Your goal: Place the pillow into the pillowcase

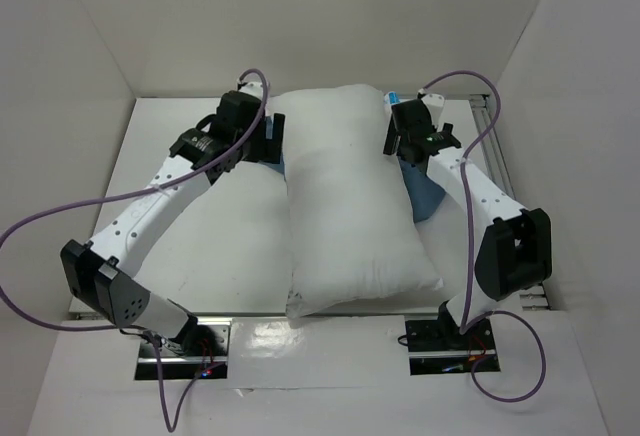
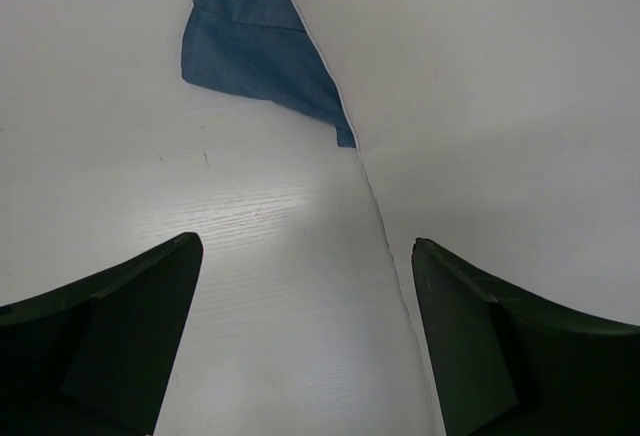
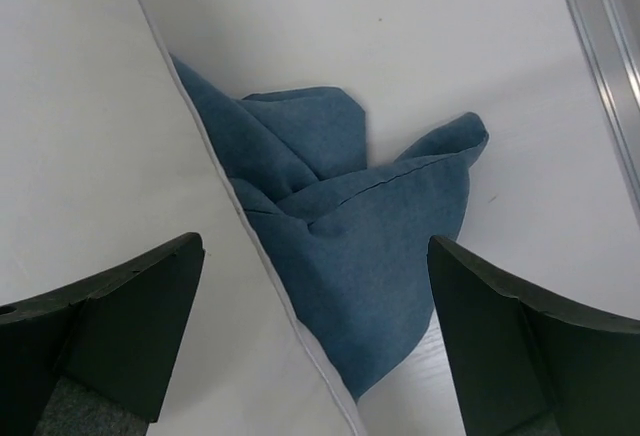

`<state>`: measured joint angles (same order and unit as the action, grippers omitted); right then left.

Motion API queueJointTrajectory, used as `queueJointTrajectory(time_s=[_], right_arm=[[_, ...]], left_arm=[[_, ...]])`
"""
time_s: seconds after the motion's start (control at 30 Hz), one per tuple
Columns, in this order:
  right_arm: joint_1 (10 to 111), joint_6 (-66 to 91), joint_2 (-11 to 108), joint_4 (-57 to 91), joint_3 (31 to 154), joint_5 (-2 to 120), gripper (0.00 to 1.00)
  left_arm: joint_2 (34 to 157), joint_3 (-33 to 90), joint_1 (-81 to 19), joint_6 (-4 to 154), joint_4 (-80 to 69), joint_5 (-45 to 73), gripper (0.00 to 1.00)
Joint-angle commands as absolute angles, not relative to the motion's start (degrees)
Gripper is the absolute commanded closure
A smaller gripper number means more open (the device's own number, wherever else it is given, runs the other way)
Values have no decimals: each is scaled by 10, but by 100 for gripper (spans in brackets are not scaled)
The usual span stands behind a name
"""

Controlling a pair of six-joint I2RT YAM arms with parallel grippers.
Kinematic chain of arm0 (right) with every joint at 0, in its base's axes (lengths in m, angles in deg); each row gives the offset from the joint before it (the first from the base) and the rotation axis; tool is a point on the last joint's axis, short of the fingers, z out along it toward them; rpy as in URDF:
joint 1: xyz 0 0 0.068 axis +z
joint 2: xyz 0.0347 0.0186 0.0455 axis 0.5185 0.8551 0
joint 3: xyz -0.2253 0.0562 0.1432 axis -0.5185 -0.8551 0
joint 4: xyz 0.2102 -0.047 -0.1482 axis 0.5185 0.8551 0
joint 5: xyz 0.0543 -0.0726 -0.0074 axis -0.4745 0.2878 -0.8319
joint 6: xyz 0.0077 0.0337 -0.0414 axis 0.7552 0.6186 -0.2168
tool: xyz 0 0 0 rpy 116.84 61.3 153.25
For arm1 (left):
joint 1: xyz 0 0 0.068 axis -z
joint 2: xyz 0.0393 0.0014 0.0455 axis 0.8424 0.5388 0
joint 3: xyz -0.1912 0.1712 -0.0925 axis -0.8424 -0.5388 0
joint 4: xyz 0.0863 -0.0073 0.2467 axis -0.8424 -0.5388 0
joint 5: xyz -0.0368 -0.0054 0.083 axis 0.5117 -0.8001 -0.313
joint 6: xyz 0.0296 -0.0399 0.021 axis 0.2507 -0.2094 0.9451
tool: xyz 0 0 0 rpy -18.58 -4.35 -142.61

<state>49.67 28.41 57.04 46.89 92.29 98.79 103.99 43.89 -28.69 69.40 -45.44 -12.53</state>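
A plump white rectangular pillow (image 1: 350, 206) lies between my left pincer (image 2: 305, 244) and right pincer (image 3: 315, 244), atop a wrinkled blue cloth pillowcase (image 3: 350, 246). Both pincers gape wide, holding nothing.

We had the left arm (image 1: 150, 201) and right arm (image 1: 480, 191) reaching up-frame, elbows low at either side. The left gripper (image 1: 258, 138) sat upper left of centre, the right gripper (image 1: 405, 139) upper right. Both jaws stood wide apart, pointed downward.

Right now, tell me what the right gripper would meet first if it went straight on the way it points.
Most likely the bunched pillowcase, lying straight ahead of the open right gripper; the edge of the pillow sits just beside that line. Depth is unclear.
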Motion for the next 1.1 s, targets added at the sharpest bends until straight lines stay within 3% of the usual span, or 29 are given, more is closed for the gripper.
queueJointTrajectory(time_s=[0.0,0.47,0.73,0.77,0.8,0.83,0.87,0.9,0.97,1.03,1.07], right_arm=[[505,309,568,479,910,972,0],[558,322,409,511,801,857,0],[563,261,419,528,830,732,0],[563,254,425,522,839,683,0],[563,254,433,522,846,667,0],[563,247,441,522,851,647,0],[569,233,465,522,859,601,0],[569,233,478,527,859,588,0],[575,227,517,527,876,563,5],[575,232,522,520,876,548,33],[575,232,522,520,889,548,52]], left_arm=[[1058,461,-286,672,-457,-89,1],[1153,496,-302,641,-457,21,1],[1223,489,-338,584,-399,178,5],[1239,489,-344,577,-393,197,9],[1246,489,-344,577,-386,220,26],[1253,489,-344,570,-379,249,68],[1258,489,-344,562,-370,262,81],[1263,489,-344,562,-363,278,91],[1271,495,-344,562,-358,319,100],[1277,501,-344,562,-358,342,100],[1277,507,-344,562,-358,342,100]])
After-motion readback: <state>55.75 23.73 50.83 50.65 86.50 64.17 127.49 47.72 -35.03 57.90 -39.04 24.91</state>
